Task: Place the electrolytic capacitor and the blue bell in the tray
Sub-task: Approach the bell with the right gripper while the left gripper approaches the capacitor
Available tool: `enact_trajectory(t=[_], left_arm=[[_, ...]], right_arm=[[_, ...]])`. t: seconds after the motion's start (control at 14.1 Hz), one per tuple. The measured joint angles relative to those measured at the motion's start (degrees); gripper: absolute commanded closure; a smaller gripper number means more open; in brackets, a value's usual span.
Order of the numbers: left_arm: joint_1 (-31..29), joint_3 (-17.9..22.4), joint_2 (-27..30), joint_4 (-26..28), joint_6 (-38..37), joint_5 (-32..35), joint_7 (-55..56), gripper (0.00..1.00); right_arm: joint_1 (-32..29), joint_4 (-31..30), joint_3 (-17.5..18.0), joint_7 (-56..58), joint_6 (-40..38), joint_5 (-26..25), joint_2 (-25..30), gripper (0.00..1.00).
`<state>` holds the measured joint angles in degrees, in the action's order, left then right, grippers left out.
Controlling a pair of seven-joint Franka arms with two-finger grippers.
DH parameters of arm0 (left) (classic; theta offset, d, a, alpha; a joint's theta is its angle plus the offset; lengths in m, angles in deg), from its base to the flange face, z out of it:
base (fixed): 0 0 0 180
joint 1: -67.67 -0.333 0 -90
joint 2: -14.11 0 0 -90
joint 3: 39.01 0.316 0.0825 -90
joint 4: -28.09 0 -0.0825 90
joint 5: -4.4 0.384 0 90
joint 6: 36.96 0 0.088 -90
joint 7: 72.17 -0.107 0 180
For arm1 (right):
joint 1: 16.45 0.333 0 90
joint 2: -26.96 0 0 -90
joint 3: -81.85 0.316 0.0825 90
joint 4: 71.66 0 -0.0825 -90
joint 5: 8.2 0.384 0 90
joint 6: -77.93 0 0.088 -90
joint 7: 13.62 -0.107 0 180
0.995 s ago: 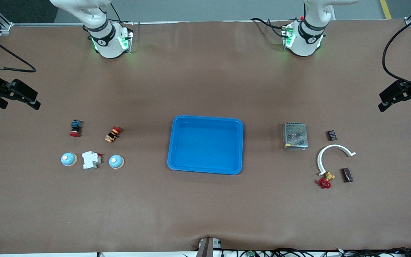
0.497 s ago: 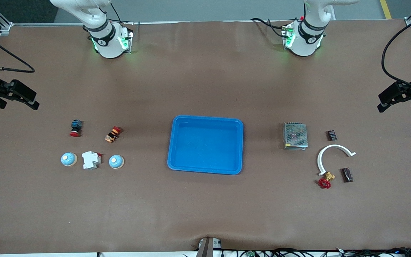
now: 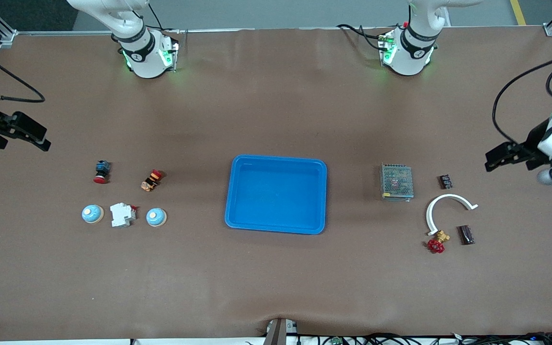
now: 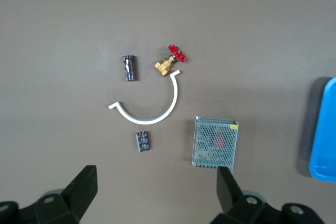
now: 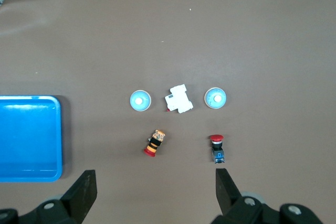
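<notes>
The blue tray (image 3: 237, 194) lies mid-table, nothing in it. Two blue bells (image 3: 92, 213) (image 3: 155, 217) flank a white breaker toward the right arm's end; they also show in the right wrist view (image 5: 214, 98) (image 5: 140, 100). The electrolytic capacitor (image 3: 466, 235), a dark cylinder, lies on its side toward the left arm's end beside a brass valve; the left wrist view shows the capacitor (image 4: 129, 68) too. My left gripper (image 3: 501, 158) (image 4: 156, 176) hangs open over bare table beside that group. My right gripper (image 3: 38, 136) (image 5: 155, 177) hangs open over the table's edge at its end.
By the bells lie a white breaker (image 3: 122, 214), a red-capped blue push button (image 3: 101, 171) and an orange-and-black button (image 3: 151, 180). By the capacitor lie a mesh power supply (image 3: 396, 182), a small black chip (image 3: 445, 181), a white curved clip (image 3: 448, 206) and a red-handled valve (image 3: 437, 242).
The left arm has swung in toward the tray, its white wrist now showing. The right gripper has crept slightly outward. Nothing on the table has moved.
</notes>
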<state>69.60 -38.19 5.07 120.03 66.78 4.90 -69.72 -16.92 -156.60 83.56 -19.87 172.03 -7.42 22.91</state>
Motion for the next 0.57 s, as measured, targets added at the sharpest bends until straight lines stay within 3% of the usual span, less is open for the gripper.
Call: enact_trajectory(t=[0.57], left_arm=[[-2.80, 0.36, -13.42, 0.00, 12.74, 0.00, 0.02, 0.00]], right_arm=[[-2.19, -1.84, -0.09, 0.92, 7.37, -0.06, -13.30, 0.00]])
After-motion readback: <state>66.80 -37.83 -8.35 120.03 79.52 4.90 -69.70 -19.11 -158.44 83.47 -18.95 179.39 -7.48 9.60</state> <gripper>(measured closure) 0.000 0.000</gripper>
